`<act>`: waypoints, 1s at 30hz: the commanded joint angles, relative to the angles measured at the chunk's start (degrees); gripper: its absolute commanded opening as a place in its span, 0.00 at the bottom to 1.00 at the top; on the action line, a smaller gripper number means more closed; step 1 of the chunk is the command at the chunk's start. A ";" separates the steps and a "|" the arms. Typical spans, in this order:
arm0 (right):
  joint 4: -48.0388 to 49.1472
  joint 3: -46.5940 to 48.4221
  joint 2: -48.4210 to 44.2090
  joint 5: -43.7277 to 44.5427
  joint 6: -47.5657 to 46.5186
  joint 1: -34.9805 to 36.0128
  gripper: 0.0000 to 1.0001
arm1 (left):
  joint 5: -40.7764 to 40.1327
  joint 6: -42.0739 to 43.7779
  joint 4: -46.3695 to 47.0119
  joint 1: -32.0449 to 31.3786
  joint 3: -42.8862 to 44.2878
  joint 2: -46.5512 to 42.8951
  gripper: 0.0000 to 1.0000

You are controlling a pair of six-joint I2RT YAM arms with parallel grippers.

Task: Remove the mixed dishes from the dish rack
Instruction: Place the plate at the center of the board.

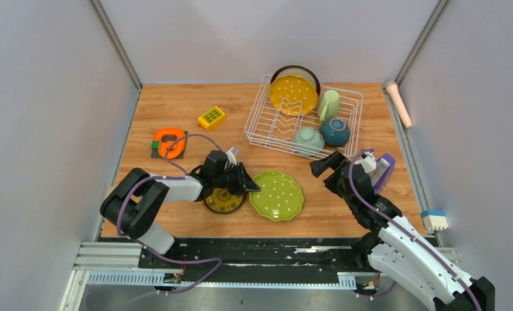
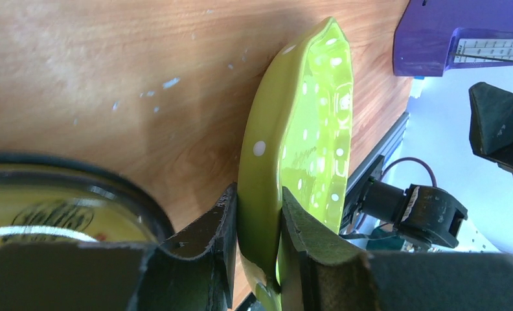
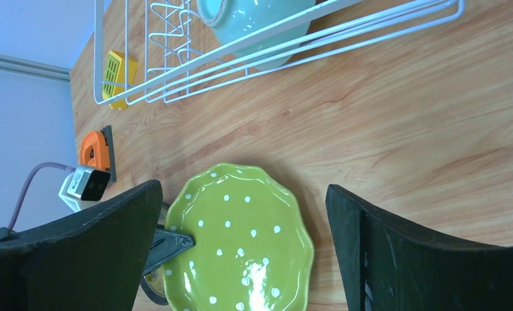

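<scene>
The green scalloped white-dotted plate (image 1: 277, 195) lies on the table in front of the dish rack (image 1: 257, 126). My left gripper (image 1: 249, 187) is shut on its left rim, which the left wrist view (image 2: 306, 129) shows pinched between the fingers (image 2: 225, 227). The small black yellow-patterned plate (image 1: 225, 201) lies under that gripper. My right gripper (image 1: 325, 166) is open and empty above the table near the rack's front; its view shows the green plate (image 3: 241, 246) below. The rack holds the orange dotted plate (image 1: 293, 94), the maroon-rimmed plate (image 1: 296, 68) behind it, the light green mug (image 1: 328, 103), the mint bowl (image 1: 308, 138) and the teal bowl (image 1: 335, 131).
A yellow toy block (image 1: 212, 117) and an orange ring-shaped thing (image 1: 168, 139) sit on the left part of the table. A pink cylinder (image 1: 398, 102) lies along the right rail. A white and blue block (image 1: 434, 220) sits off the table's right edge.
</scene>
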 commanded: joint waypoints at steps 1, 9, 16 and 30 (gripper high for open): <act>0.72 0.86 -1.40 2.17 -0.74 -0.07 1.00 | 1.62 0.44 6.13 -1.43 4.72 3.79 0.00; 0.80 0.02 -3.78 3.40 -1.28 -0.01 1.00 | -1.12 3.27 1.28 -5.24 7.53 4.25 0.83; 0.83 -0.29 -6.67 3.78 -3.16 -0.07 1.00 | -5.44 6.70 -7.66 -6.41 9.38 -2.86 1.00; 1.08 -0.35 -15.42 2.43 -11.91 -0.06 1.00 | -18.88 14.71 -30.35 -7.57 12.33 -27.77 1.00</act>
